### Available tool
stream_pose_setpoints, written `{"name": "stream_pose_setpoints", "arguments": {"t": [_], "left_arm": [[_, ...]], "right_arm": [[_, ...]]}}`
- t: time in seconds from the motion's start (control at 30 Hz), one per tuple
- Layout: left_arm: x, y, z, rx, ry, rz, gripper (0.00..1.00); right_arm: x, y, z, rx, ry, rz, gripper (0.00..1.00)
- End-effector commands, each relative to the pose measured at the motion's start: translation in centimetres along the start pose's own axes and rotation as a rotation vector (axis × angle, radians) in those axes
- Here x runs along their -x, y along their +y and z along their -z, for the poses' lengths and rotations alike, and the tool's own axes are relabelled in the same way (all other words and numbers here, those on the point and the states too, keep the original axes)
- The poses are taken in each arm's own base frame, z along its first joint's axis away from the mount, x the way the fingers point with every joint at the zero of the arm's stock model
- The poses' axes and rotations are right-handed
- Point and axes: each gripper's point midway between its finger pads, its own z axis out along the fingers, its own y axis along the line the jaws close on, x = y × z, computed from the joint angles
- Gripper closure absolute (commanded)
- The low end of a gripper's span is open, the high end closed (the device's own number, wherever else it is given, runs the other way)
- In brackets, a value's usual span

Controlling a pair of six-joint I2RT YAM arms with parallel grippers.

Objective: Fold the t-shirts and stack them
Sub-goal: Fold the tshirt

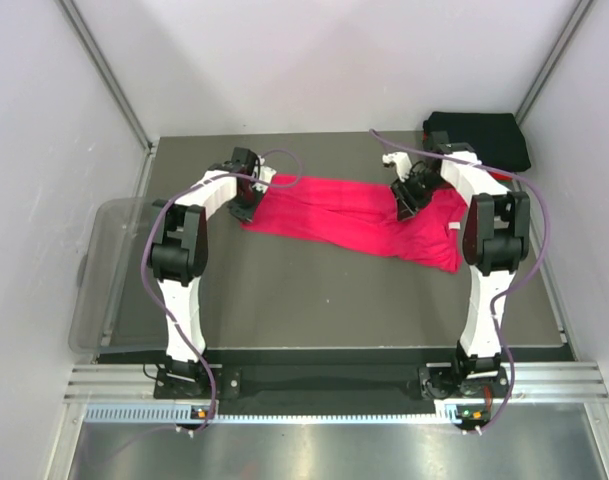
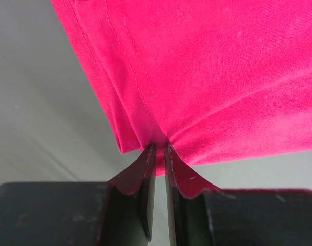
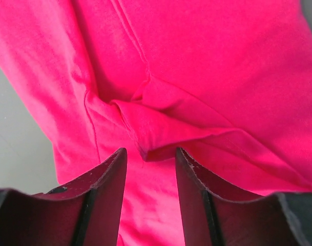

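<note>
A magenta-pink t-shirt (image 1: 349,222) lies stretched across the middle of the grey table, its small white label (image 1: 452,229) near its right end. My left gripper (image 1: 252,196) sits at the shirt's left edge. In the left wrist view that gripper (image 2: 160,149) is shut on a pinched bunch of the pink t-shirt (image 2: 207,77) beside a stitched hem. My right gripper (image 1: 405,199) hovers over the shirt's right part. Seen from the right wrist, its jaws (image 3: 150,151) stand apart with nothing gripped, and a folded corner of cloth (image 3: 161,133) lies just beyond the fingertips. A folded black t-shirt (image 1: 479,138) rests at the back right corner.
A clear plastic bin (image 1: 102,270) stands off the table's left edge. Grey walls close in on both sides and the back. Bare table (image 1: 334,300) lies between the shirt and the arm bases.
</note>
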Motion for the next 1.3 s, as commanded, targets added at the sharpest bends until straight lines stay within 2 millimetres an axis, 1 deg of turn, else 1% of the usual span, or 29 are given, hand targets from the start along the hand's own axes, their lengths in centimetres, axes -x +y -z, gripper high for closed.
{"name": "stream_pose_setpoints", "arguments": {"t": [0.0, 0.17, 0.2, 0.27, 0.3, 0.4, 0.47, 0.5, 0.53, 0.57, 0.6, 0.63, 0.67, 0.7, 0.73, 0.77, 0.8, 0.83, 0.87, 0.9, 0.93, 0.97, 1.0, 1.03, 1.07, 1.17, 1.23, 1.27], "left_arm": [[-0.9, 0.6, 1.0, 0.02, 0.016, 0.009, 0.82], [-1.1, 0.6, 1.1, 0.021, 0.018, 0.007, 0.82], [-1.1, 0.6, 1.2, 0.023, 0.017, 0.007, 0.82], [-1.2, 0.6, 1.1, 0.027, 0.015, 0.007, 0.82], [-1.2, 0.7, 1.2, 0.028, 0.015, 0.007, 0.82], [-1.3, 0.7, 1.3, 0.031, 0.015, 0.007, 0.82], [-1.2, 0.7, 1.5, 0.029, 0.011, 0.007, 0.82], [-1.2, 0.7, 1.6, 0.03, 0.008, 0.009, 0.83], [-1.2, 0.7, 1.7, 0.029, 0.006, 0.009, 0.82], [-1.2, 0.7, 1.8, 0.031, 0.004, 0.012, 0.83], [-0.9, 0.8, 2.3, 0.037, -0.011, 0.012, 0.83], [-0.9, 0.8, 2.5, 0.039, -0.015, 0.017, 0.83], [-1.1, 0.8, 2.6, 0.044, -0.015, 0.019, 0.83], [-0.7, 1.0, 3.2, 0.052, -0.037, 0.02, 0.84], [-0.8, 1.0, 3.4, 0.056, -0.039, 0.023, 0.85], [-0.5, 1.3, 4.2, 0.071, -0.058, 0.024, 0.86], [-0.4, 1.4, 4.5, 0.078, -0.066, 0.026, 0.87], [-0.3, 1.5, 4.9, 0.087, -0.079, 0.028, 0.87], [-0.4, 1.6, 5.1, 0.095, -0.083, 0.029, 0.89], [0.0, 1.8, 6.2, 0.111, -0.11, 0.032, 0.89], [0.0, 1.8, 6.5, 0.112, -0.124, 0.028, 0.87], [0.2, 1.8, 7.0, 0.113, -0.141, 0.024, 0.75], [0.6, 1.9, 8.2, 0.121, -0.175, 0.021, 0.69], [0.8, 2.0, 8.7, 0.124, -0.192, 0.0, 0.64], [0.8, 2.1, 9.5, 0.132, -0.21, -0.009, 0.61], [0.8, 2.4, 10.3, 0.15, -0.22, -0.054, 0.55], [0.8, 2.4, 10.6, 0.146, -0.209, -0.075, 0.55], [0.0, 2.0, 10.2, 0.123, -0.171, -0.082, 0.55]], "right_arm": [[1.7, 0.0, -0.5, -0.015, -0.027, 0.037, 0.57], [1.9, 0.0, -1.4, -0.018, -0.011, 0.039, 0.57], [1.9, 0.2, -1.7, -0.014, -0.004, 0.041, 0.61], [2.0, -0.2, -2.0, -0.037, 0.002, 0.039, 0.68], [2.1, -0.3, -2.1, -0.044, -0.001, 0.039, 0.77], [3.0, -0.8, -2.1, -0.079, -0.019, 0.039, 0.88], [4.1, -1.2, -1.8, -0.113, -0.048, 0.053, 0.91], [4.7, -1.0, -1.6, -0.121, -0.06, 0.067, 0.91], [5.7, -1.3, -1.0, -0.147, -0.091, 0.083, 0.91], [6.2, -1.4, -0.8, -0.158, -0.102, 0.092, 0.91], [6.7, -1.3, -0.8, -0.165, -0.113, 0.101, 0.91], [7.6, -1.4, -0.5, -0.178, -0.128, 0.116, 0.91], [8.0, -1.4, -0.5, -0.185, -0.132, 0.123, 0.91], [8.5, -1.4, -0.5, -0.192, -0.136, 0.132, 0.91], [9.1, -1.9, -0.5, -0.209, -0.144, 0.136, 0.91], [9.4, -2.2, -0.5, -0.22, -0.147, 0.137, 0.9], [9.7, -2.5, -0.4, -0.234, -0.151, 0.134, 0.9], [10.0, -3.4, -0.3, -0.268, -0.152, 0.124, 0.9], [10.2, -3.6, -0.2, -0.285, -0.154, 0.119, 0.89], [10.3, -4.1, 0.0, -0.306, -0.158, 0.11, 0.86], [10.5, -4.5, 0.5, -0.345, -0.176, 0.093, 0.78], [10.5, -4.8, 0.7, -0.368, -0.187, 0.081, 0.63], [10.5, -4.9, 1.1, -0.385, -0.198, 0.076, 0.58], [10.6, -4.9, 1.6, -0.403, -0.214, 0.077, 0.55], [10.5, -4.8, 1.8, -0.409, -0.213, 0.074, 0.54], [9.7, -4.8, 3.0, -0.436, -0.198, 0.06, 0.52], [9.0, -4.2, 4.3, -0.446, -0.198, 0.052, 0.52], [8.4, -4.3, 5.1, -0.452, -0.199, 0.037, 0.52]]}}
